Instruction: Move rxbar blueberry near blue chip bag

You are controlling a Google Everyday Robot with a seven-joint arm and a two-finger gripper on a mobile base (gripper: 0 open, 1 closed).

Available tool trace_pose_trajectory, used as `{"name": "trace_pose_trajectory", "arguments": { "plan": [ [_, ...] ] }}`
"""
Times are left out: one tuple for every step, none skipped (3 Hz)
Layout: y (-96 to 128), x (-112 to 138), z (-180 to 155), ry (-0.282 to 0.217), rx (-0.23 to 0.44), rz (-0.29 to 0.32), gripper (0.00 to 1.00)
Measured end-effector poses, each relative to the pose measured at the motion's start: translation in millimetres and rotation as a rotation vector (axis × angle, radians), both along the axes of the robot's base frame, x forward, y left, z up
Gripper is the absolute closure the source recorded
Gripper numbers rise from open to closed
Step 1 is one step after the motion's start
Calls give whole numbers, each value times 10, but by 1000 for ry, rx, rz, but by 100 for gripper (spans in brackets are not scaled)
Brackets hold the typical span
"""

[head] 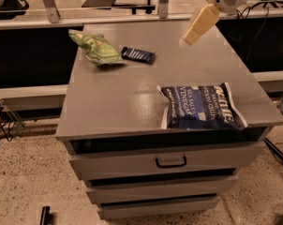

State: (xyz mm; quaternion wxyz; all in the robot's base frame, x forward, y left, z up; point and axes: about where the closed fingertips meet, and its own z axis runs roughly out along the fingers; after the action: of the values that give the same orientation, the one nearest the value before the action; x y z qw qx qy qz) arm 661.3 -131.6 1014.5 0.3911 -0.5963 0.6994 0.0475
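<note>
The rxbar blueberry is a small navy bar with white lettering. It lies flat on the grey cabinet top at the back left, just right of a green chip bag. The blue chip bag lies flat at the front right, near the front edge. My gripper hangs in the air above the back right of the cabinet top, pointing down and left. It is well to the right of the bar and holds nothing I can see.
A green chip bag lies at the back left of the top. The cabinet has drawers below, the upper one with a dark handle. A shelf and metal frame stand behind. Cables lie on the floor at the right.
</note>
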Motion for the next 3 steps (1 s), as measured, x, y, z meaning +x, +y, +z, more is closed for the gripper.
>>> {"name": "trace_pose_trajectory", "arguments": {
  "plan": [
    [-9,90,-149,18,23,-15,0],
    [9,284,-408,33,70,-59,0],
    [92,508,-585,35,140,-110,0]
  ]
}}
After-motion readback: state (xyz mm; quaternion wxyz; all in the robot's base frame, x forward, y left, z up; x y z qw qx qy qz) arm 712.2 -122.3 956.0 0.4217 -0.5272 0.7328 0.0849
